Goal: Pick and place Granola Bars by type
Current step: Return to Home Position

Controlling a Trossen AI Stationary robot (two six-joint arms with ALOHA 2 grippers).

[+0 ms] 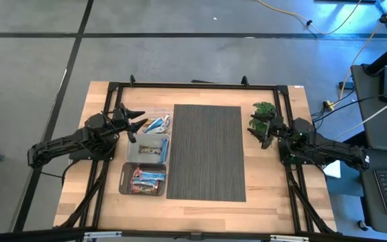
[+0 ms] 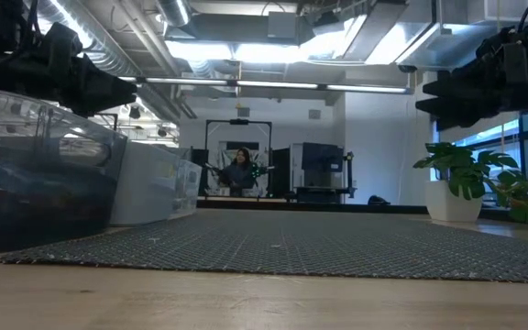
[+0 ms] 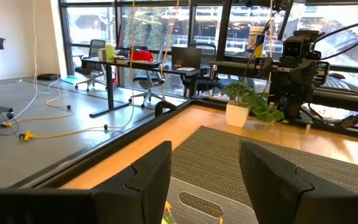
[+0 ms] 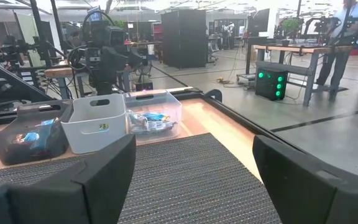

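I had the left pincer (image 1: 138, 125) hanging above the row of three bins that ran along the left edge of the ribbed grey mat (image 1: 207, 151). Its fingers (image 3: 143, 177) were partly open with nothing between them. From above, it sat over the join between the transparent bin (image 4: 174, 115) and the white bin (image 4: 98, 134) next to it.

The right pincer (image 1: 262, 133) was on the opposite side of the tabletop (image 1: 267, 208), off the mat's right edge and just beside the small potted plant (image 1: 264, 107). Its fingers (image 4: 98, 168) were well apart and also held nothing.

The granola bars (image 1: 156, 124) lay in three places. One bunch with blue and silver wrappers was in the transparent bin at the far end of the row. Another bunch, blue and red-orange, lay in the black bin (image 4: 5, 146) at the near end. The white bin in the middle held a light brown bar and a blue one. The mat itself carried no bars.

Across the room, level with the tabletop, a person (image 2: 238, 170) stood by another rig.
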